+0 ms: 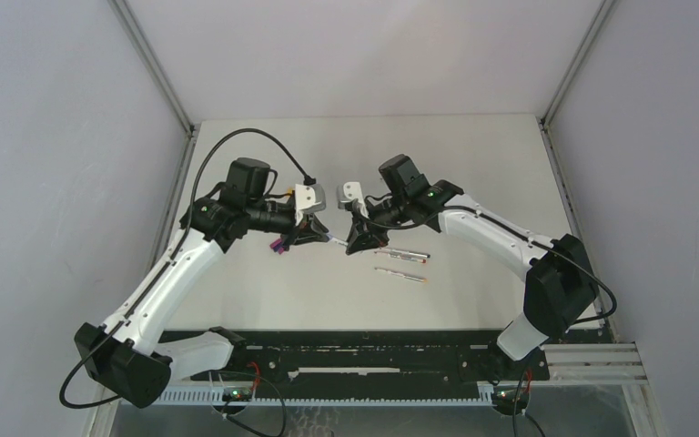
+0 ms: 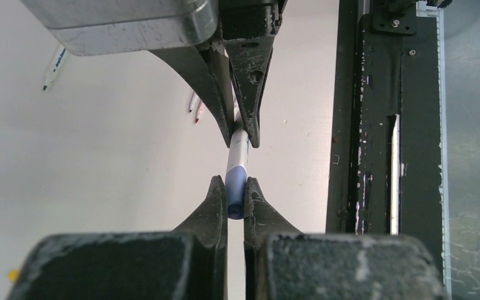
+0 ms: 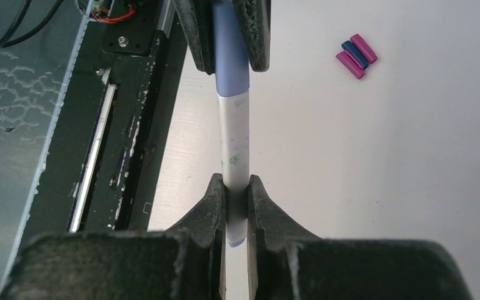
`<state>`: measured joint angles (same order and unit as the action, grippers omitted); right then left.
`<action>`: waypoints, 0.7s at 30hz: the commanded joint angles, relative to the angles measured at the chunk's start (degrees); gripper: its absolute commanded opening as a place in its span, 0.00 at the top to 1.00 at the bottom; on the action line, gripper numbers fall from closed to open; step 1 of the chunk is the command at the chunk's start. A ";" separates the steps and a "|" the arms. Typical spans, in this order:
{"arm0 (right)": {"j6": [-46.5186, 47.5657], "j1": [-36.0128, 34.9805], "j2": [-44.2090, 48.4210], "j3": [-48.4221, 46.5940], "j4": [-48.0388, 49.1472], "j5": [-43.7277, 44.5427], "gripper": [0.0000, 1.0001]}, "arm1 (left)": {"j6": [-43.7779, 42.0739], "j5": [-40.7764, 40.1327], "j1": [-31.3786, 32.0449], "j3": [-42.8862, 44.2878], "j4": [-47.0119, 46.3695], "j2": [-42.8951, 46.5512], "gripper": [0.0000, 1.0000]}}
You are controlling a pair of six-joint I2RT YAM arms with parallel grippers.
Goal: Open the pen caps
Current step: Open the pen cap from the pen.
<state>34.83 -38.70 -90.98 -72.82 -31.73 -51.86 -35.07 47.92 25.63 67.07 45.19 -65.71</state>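
Mid-frame, the left gripper pinches the blue pen cap; the right gripper clamps that pen by its white barrel.

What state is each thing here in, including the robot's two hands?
Left hand: shut on the blue cap.
Right hand: shut on the pen, at its white barrel.
Blue cap: on the pen, not yet off.
Pen: held between both hands.
Three loose caps: off, lying together on the table.
Three other pens: lying flat; too small to tell if capped.
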 commanded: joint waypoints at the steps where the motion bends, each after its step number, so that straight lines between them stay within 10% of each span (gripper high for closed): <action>1: -0.38 1.36 -1.01 1.96 -5.29 13.96 1.00 | 2.23 2.22 -1.23 1.25 -0.54 3.07 1.00; 21: -3.91 1.09 -0.15 4.33 1.20 23.29 1.00 | 10.74 -2.14 -2.70 1.33 -6.46 0.79 1.00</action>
<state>33.71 -39.64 -89.56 -71.13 -25.28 -41.85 -27.51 43.64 24.47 67.07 40.77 -67.40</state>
